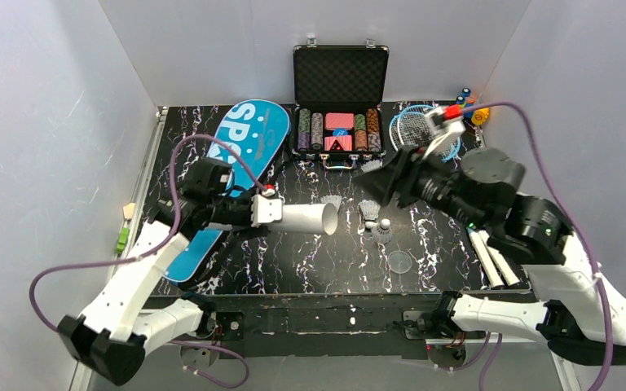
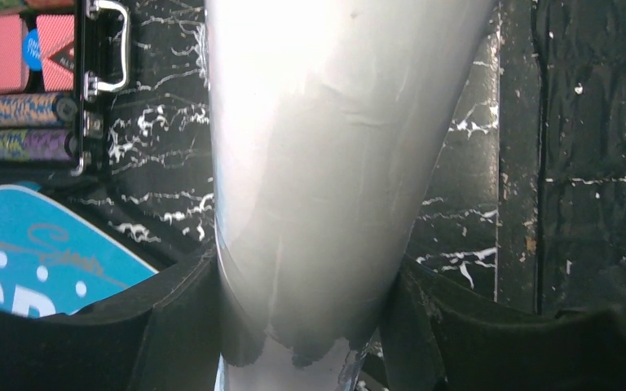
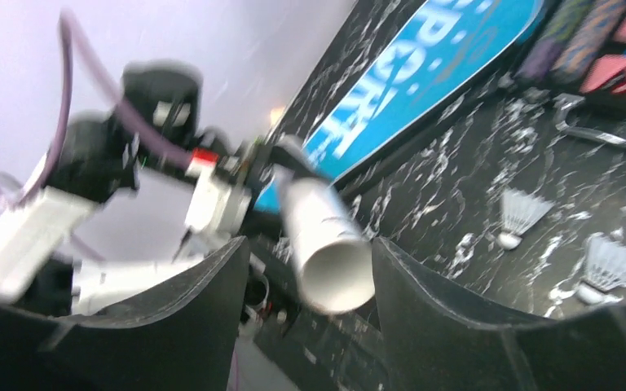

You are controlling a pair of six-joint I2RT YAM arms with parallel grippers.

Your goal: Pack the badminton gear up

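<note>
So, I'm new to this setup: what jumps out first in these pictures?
The left gripper holds a white tube level above the table, its open mouth facing the right gripper, whose jaws stand open. At the back an open black case of chips stands, with a bright blue bag lying to its left.

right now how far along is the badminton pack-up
Done: nothing visibly packed. In hand: left gripper holds the white tube level, mouth toward the open, empty right gripper. Left: shuttlecocks loose on the table, the rackets at the back right, the blue bag lying flat.
</note>
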